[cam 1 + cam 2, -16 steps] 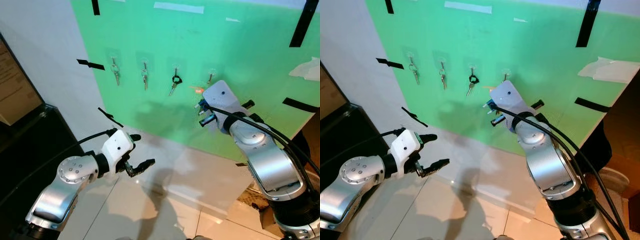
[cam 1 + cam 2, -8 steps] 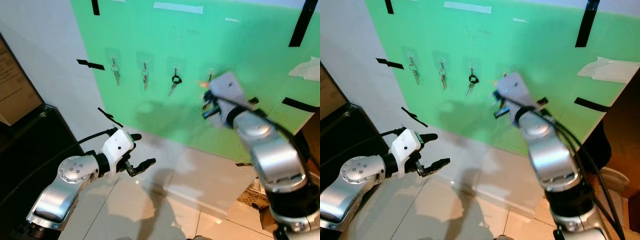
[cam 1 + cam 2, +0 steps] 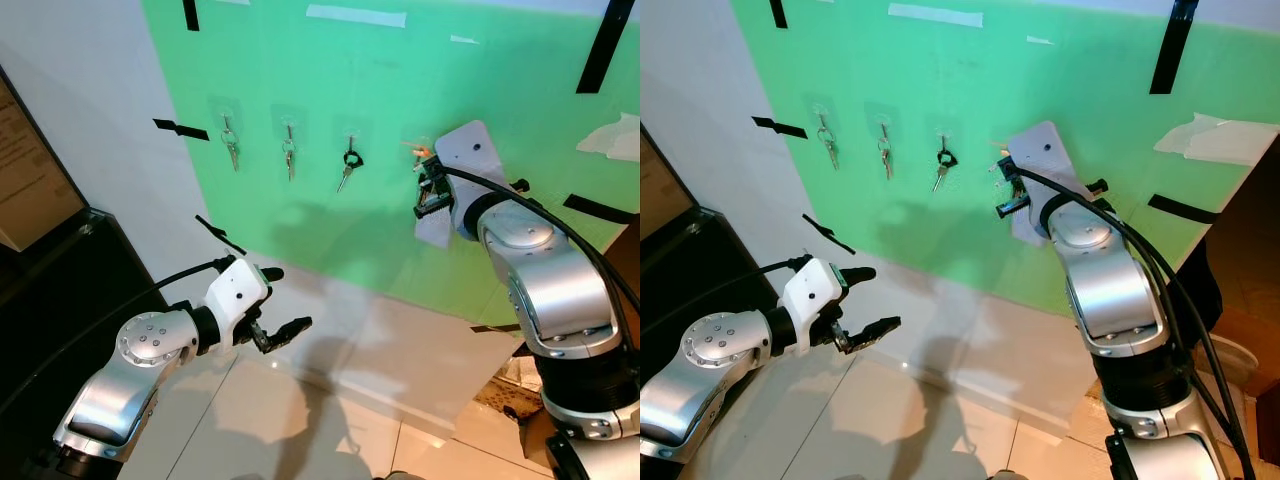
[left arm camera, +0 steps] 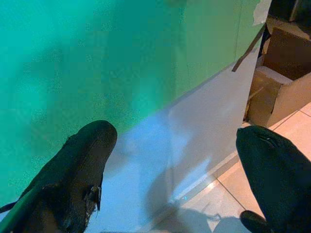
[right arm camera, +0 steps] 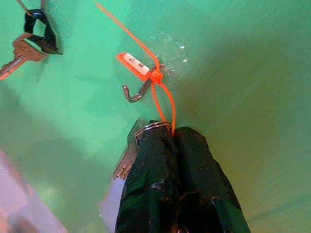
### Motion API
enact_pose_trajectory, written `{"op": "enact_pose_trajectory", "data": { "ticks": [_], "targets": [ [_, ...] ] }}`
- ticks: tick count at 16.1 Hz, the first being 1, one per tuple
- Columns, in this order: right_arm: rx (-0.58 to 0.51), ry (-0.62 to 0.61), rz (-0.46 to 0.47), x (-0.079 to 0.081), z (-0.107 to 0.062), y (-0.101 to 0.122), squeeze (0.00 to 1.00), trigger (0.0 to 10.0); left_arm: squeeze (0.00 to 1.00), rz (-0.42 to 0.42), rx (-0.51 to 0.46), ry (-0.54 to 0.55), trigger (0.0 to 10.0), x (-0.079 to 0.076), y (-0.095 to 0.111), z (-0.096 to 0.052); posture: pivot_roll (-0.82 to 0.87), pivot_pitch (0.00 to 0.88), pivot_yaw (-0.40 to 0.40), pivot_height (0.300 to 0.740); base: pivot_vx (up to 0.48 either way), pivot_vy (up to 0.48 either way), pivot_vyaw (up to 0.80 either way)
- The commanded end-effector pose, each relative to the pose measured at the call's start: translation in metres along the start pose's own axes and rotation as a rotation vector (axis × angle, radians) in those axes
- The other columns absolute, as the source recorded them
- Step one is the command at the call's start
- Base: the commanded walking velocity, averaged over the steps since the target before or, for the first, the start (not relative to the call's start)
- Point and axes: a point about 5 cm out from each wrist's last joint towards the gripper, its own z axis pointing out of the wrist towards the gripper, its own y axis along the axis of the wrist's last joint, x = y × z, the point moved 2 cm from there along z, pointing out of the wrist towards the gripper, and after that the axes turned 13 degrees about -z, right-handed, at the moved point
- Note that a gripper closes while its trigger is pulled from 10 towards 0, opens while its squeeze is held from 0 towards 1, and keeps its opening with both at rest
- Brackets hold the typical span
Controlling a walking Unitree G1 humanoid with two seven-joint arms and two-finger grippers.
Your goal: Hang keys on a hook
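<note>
Right gripper [image 5: 167,138]: it is raised against the green board [image 3: 500,110], just at the fourth hook [image 5: 138,92]. Its two black fingers are pressed together on the ring of the keys [image 5: 131,150], so that the ring stands out in front of the fingertips and can meet the hook first.

Keys: they are pinched at the fingertips, just beside the hook and a little off from its tip; the key blade hangs along the side of the fingers. I judge the ring is not yet over the hook.

Orange tie [image 5: 155,77]: a thin orange loop with a small tag runs from the ring up across the hook. It seems to lie around or over the hook, but I cannot tell if it is caught there.

Hook: a small metal hook on a clear pad, the last of the row toward the right edge of the board, with its open end turned up to take a ring from above.

Other hooks: the three hooks toward the left edge each carry a key already [image 3: 231,148], [image 3: 289,153], [image 3: 349,165], so only this one is free.

Left gripper [image 3: 285,300]: held low in front of the white lower wall, fingers spread apart and holding nothing; it is idle and out of the way.

Step in hand: I judge it is the placing of the ring onto the hook.
</note>
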Motion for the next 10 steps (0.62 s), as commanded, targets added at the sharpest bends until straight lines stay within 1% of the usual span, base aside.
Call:
{"op": "enact_pose_trajectory", "data": {
  "ticks": [1, 7, 8, 10],
  "targets": [
    [-0.018, 0.018, -0.011, -0.002, 0.001, 0.008, 0.00, 10.0, 0.00, 0.007, 0.002, 0.001, 10.0, 0.001, 0.002, -0.001, -0.04, 0.000, 0.033, 0.740, 0.000, 0.000, 0.00],
    [-0.041, 0.080, -0.057, 0.004, 0.002, 0.014, 0.00, 10.0, 0.00, 0.009, -0.009, 0.005, 10.0, 0.001, 0.004, -0.001, -0.04, 0.000, 0.029, 0.740, 0.000, 0.000, 0.00],
    [-0.043, 0.084, -0.060, 0.005, 0.002, 0.015, 0.00, 10.0, 0.00, 0.006, -0.018, 0.007, 10.0, 0.001, 0.006, -0.001, -0.04, 0.000, 0.029, 0.740, 0.000, 0.000, 0.00],
    [-0.035, 0.108, -0.072, 0.007, 0.003, 0.014, 0.00, 10.0, 0.00, -0.012, -0.069, 0.008, 10.0, 0.001, 0.014, 0.000, -0.04, 0.000, 0.029, 0.740, 0.000, 0.000, 0.00]
  ]
}}
